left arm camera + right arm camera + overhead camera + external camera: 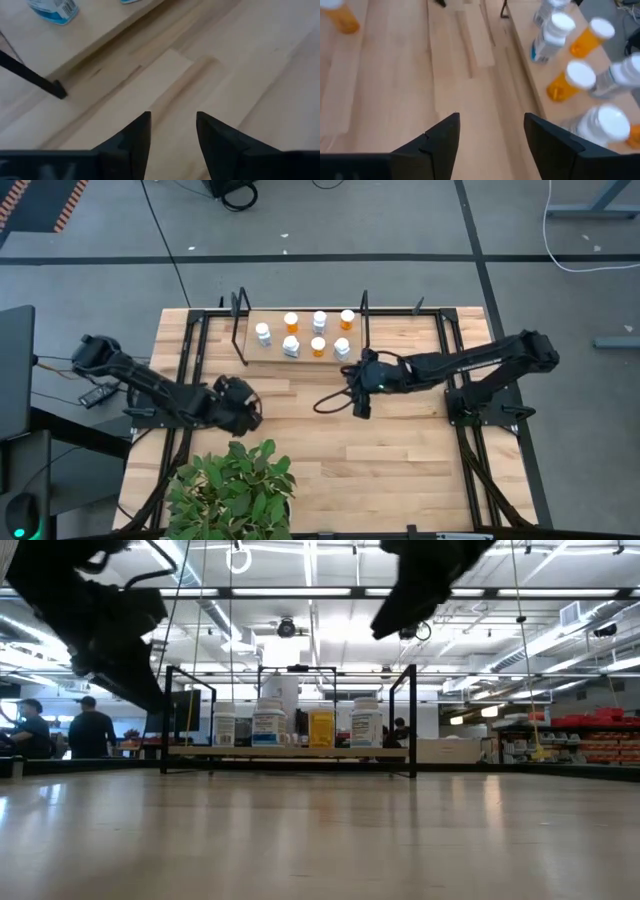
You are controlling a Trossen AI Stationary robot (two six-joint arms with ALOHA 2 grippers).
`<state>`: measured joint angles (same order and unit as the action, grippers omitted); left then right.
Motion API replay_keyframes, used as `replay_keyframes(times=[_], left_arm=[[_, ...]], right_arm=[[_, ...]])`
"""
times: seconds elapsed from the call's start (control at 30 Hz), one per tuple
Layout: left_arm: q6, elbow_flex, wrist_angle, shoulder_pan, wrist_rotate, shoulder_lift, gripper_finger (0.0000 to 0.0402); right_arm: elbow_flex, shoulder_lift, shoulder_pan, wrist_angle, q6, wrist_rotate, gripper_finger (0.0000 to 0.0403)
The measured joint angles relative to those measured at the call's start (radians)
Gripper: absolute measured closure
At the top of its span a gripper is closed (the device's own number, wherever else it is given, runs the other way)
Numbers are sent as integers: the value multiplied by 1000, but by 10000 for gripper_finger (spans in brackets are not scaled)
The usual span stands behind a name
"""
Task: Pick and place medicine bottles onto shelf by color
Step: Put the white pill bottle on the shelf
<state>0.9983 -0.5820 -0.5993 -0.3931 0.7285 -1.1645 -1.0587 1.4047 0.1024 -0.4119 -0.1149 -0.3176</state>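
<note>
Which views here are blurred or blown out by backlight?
Right wrist view: the medicine bottles on the shelf are smeared. Low view: bright ceiling lights leave both arms as dark silhouettes. Left wrist view: soft. High view: evenly lit, sharp.

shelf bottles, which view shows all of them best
The high view: all seven bottles stand unobstructed on the shelf. The low view overlaps them, the right wrist view crops them, and the left wrist view catches only fragments.

In the right wrist view, the small white-capped medicine bottles (568, 80) on the light-wood shelf (522, 30) are motion-blurred, labels unreadable; one orange bottle (342, 17) is cut by the frame's edge. The left wrist view crops a blue-labelled white bottle (54, 9). In the low view, both dark arms are cropped, jaws in silhouette.
</note>
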Motion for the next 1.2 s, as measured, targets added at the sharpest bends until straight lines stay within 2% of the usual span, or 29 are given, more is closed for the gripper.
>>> replay_keyframes(times=[0.2,0.37,0.5,0.67,1.0,1.2], left_arm=[[163,78,180,-121,143,0,250],[169,154,412,-213,251,0,260],[168,207,573,-290,384,-12,269],[169,217,610,-346,520,-48,280],[175,217,611,-344,535,-116,298],[163,217,604,-340,538,-119,307]], right_arm=[[-154,174,-50,-15,85,57,182],[-330,348,-88,-106,158,58,190],[-459,442,-110,-135,238,78,205],[-599,502,-144,-127,324,161,240],[-824,667,-242,-127,457,372,344],[-940,778,-296,-114,511,450,370]])
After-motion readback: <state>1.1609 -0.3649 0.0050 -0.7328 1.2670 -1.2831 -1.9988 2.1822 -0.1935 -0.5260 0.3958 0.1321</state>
